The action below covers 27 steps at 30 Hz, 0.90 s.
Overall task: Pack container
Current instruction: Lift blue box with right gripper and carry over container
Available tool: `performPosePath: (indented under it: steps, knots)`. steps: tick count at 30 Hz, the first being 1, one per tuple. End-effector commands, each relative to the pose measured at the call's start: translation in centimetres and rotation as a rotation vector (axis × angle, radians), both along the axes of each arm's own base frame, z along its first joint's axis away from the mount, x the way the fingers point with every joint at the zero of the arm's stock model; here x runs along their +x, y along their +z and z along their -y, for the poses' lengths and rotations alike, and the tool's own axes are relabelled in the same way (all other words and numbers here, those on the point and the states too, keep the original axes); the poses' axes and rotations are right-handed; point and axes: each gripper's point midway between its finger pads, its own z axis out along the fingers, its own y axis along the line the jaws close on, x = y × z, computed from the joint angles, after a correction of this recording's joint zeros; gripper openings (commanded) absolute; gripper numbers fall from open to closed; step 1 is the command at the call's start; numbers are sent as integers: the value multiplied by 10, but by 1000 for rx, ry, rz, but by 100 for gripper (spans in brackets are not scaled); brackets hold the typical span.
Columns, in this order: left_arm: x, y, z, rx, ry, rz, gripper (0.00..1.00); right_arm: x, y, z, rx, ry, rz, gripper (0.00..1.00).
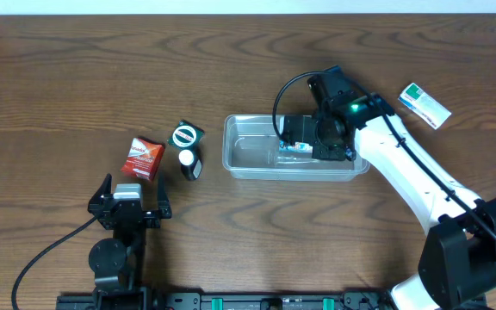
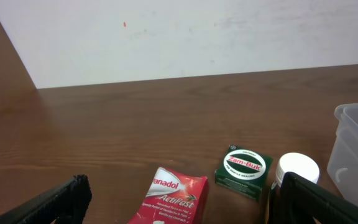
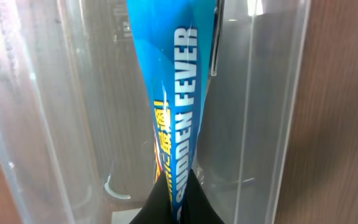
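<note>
Wooden table (image 1: 58,69) bears container (image 1: 250,159) under right end effector (image 1: 303,147) gripping packet (image 3: 176,124).

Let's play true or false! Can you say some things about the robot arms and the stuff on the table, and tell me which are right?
1. The right fingers pinch a blue packet. True.
2. The Panadol box is inside the tub. False: it lies on the table, left of the tub.
3. The left fingers are open and hold nothing. True.
4. The Zam-Buk box sits right of the tub. False: it sits left of it, between the Panadol box and the tub.
</note>
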Motion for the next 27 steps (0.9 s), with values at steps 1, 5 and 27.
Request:
performPosePath:
  steps: [1,5,27]
  knots:
    - [0,-17,2,0,-14,-48,98,2,0,4,4,34,3,1]
    - [0,-17,2,0,-13,-48,98,1,-4,5,1,41,-10,1]
    - [0,-17,2,0,-13,-48,98,-10,-27,3,8,82,-60,2]
